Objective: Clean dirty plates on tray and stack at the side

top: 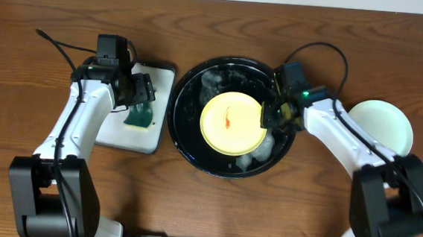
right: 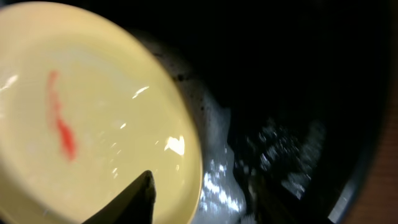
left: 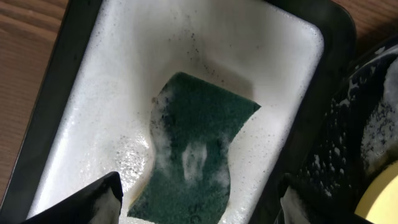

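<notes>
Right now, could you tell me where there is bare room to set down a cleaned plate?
Bare table lies in front of the black tray, toward the near edge, and along the far edge. Crowded: the yellow plate sits in that tray, the sponge occupies the white tray, the mint plate lies far right.

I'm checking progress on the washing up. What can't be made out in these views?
- Whether the right hand grips the yellow plate: overhead it covers the rim; right wrist view is blurred.
- How many mint plates sit at right: overhead shows only the top one, partly under the right arm.
- Lower end of the sponge: left wrist view cuts it off.
</notes>
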Action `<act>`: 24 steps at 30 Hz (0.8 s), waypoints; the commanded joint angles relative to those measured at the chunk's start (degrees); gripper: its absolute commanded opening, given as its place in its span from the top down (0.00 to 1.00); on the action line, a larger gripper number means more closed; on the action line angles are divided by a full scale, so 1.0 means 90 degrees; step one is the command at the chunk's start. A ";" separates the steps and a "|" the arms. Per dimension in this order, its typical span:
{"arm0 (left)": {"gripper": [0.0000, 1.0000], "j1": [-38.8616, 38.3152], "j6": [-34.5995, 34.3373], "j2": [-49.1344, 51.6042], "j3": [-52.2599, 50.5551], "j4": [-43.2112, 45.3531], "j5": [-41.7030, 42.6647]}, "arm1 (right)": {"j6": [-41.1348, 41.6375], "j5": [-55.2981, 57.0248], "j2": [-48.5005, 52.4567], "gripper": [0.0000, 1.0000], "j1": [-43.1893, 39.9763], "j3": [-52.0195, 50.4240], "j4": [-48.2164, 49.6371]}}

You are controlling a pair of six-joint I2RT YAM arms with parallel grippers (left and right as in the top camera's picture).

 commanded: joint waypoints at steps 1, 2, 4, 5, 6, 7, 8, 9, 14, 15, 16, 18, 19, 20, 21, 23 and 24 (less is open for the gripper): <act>0.19 0.0027 0.0007 0.0012 -0.0087 -0.0029 0.0155 | 0.0165 -0.0189 0.0447 0.58 0.0024 -0.0102 0.0121; 0.19 0.0027 0.0010 0.0012 -0.0087 -0.0119 0.0474 | 0.0165 -0.0226 0.0539 0.61 0.0024 -0.0102 0.0165; 0.19 0.0027 0.0010 0.0012 -0.0087 -0.0418 0.0862 | 0.0165 -0.0211 0.0636 0.64 0.0024 -0.0102 0.0199; 0.19 0.0027 0.0012 0.0015 -0.0087 -0.0452 0.0896 | 0.0165 -0.0211 0.0656 0.70 0.0022 -0.0102 0.0202; 0.19 0.0027 0.0015 0.0017 -0.0087 -0.0500 0.0891 | 0.0163 -0.0209 0.0656 0.76 0.0022 -0.0102 0.0206; 0.19 0.0027 0.0015 0.0017 -0.0087 -0.0532 0.0891 | 0.0160 -0.0192 0.0656 0.84 0.0022 -0.0102 0.0214; 0.19 0.0027 0.0015 0.0019 -0.0087 -0.0571 0.0889 | 0.0160 -0.0160 0.0656 0.90 0.0022 -0.0102 0.0216; 0.19 0.0027 0.0015 0.0024 -0.0087 -0.0590 0.0845 | 0.0141 -0.0138 0.0656 0.96 0.0022 -0.0102 0.0216; 0.20 -0.0049 0.0163 0.0027 -0.0291 -0.0415 0.0406 | 0.0141 -0.0017 0.0656 0.99 0.0017 -0.0102 0.0185; 0.20 -0.0080 0.0260 0.0027 -0.0396 -0.0272 0.0401 | 0.0141 -0.0017 0.0656 0.99 0.0017 -0.0102 0.0185; 0.20 -0.0102 0.0364 0.0027 -0.0515 -0.0117 0.0369 | 0.0141 -0.0017 0.0656 0.99 0.0017 -0.0102 0.0185; 0.20 -0.0151 0.0503 0.0027 -0.0780 0.0221 0.0012 | 0.0141 -0.0017 0.0656 0.99 0.0017 -0.0102 0.0187; 0.20 -0.0160 0.0498 0.0027 -0.0930 0.0406 -0.0379 | 0.0141 -0.0017 0.0656 0.99 0.0017 -0.0102 0.0187; 0.20 -0.0160 0.0493 0.0027 -0.1042 0.0551 -0.0719 | 0.0141 -0.0017 0.0656 0.99 0.0017 -0.0102 0.0185; 0.20 -0.0160 0.0493 0.0027 -0.1146 0.0714 -0.0979 | 0.0141 -0.0017 0.0656 0.99 0.0017 -0.0102 0.0172; 0.24 -0.0153 0.0495 0.0027 -0.1304 0.1054 -0.1139 | 0.0141 -0.0017 0.0656 0.99 0.0017 -0.0102 0.0165; 0.26 -0.0153 0.0495 0.0027 -0.1377 0.1260 -0.1124 | 0.0141 -0.0019 0.0656 0.99 0.0017 -0.0102 0.0165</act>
